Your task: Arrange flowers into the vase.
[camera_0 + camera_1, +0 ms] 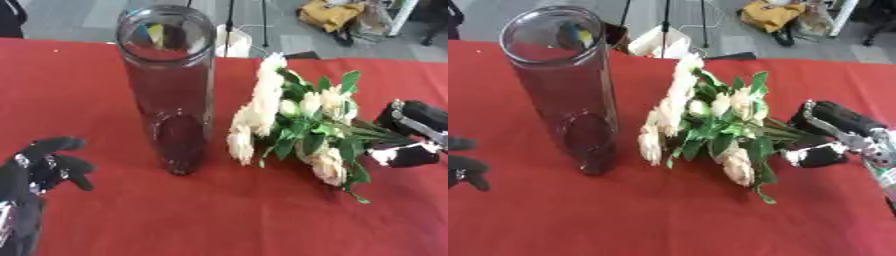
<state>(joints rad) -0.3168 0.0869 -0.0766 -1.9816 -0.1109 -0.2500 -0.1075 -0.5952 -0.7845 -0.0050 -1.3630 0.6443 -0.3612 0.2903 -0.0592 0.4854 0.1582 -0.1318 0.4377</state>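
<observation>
Left hand [39, 167], fingers relaxed, empty, rests near table's front-left corner; right hand [833, 137] grips cream-rose bouquet [293, 122] stems beside tall clear glass vase [171, 85]; stems should be lifted upright first.

You see cream flowers [289, 117] with green leaves on a plain red tablecloth [219, 215], a clear vase [171, 85] (tinted red below), black hands [39, 167].

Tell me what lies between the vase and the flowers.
Only bare red cloth: the vase stands apart from the flowers, nothing between them. The left eye view shows it best.
</observation>
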